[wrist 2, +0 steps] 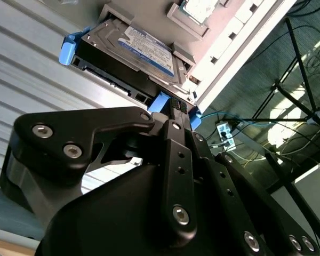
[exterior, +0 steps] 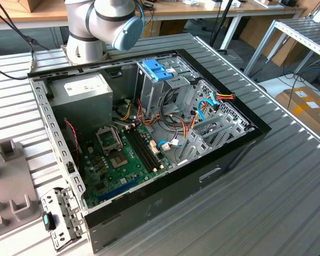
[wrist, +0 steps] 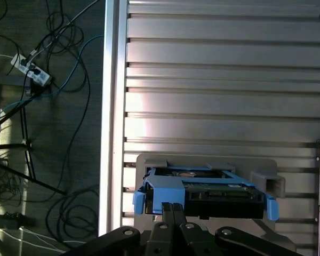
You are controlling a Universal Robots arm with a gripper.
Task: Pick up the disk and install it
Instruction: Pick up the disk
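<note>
Second wrist view: the fingers point(wrist 2: 178, 144) are close together by the blue rail point(wrist 2: 159, 102) of the disk point(wrist 2: 144, 48), which lies in a grey holder point(wrist 2: 240, 32) on the table point(wrist 2: 42, 64).

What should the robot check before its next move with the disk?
1. Disk sits level in its grey holder: ok.
2. Gripper is at the disk's blue rail: cannot tell.
3. Jaws pinch the rail: cannot tell. They stand close together by the rail's edge.
4. Computer case is open on top: ok.
5. Bay under the blue latch is free for the disk: cannot tell.
</note>
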